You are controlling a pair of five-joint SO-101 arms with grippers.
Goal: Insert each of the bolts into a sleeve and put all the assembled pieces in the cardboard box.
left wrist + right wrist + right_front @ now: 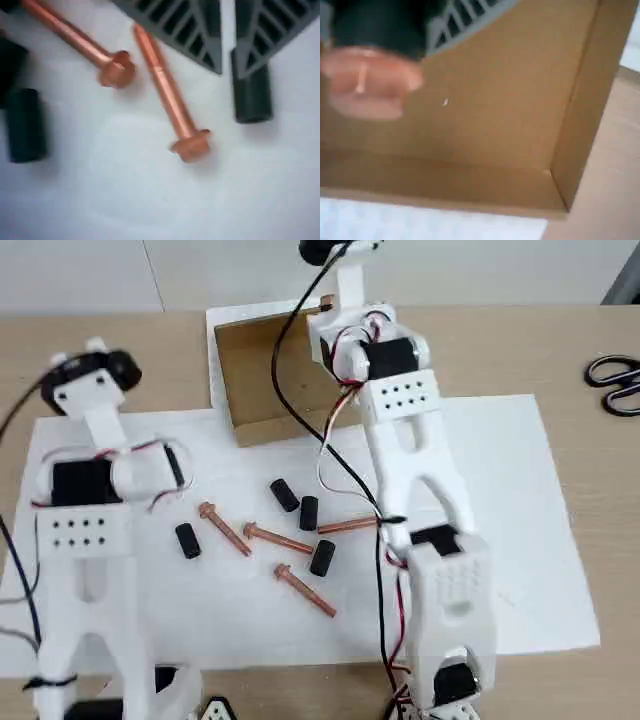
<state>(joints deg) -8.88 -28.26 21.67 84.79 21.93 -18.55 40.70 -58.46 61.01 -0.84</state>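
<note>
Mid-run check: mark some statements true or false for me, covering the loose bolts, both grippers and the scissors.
1. Four bare bolts lie on the white sheet. True.
2. The left arm has clamped a bolt. False: the left gripper is open and holds nothing, with a sleeve by its fingertips.
3. The right gripper holds a sleeved bolt over the cardboard box. True.
4. A pair of scissors is inside the box. False: the scissors lie on the bare table, off the sheet.
</note>
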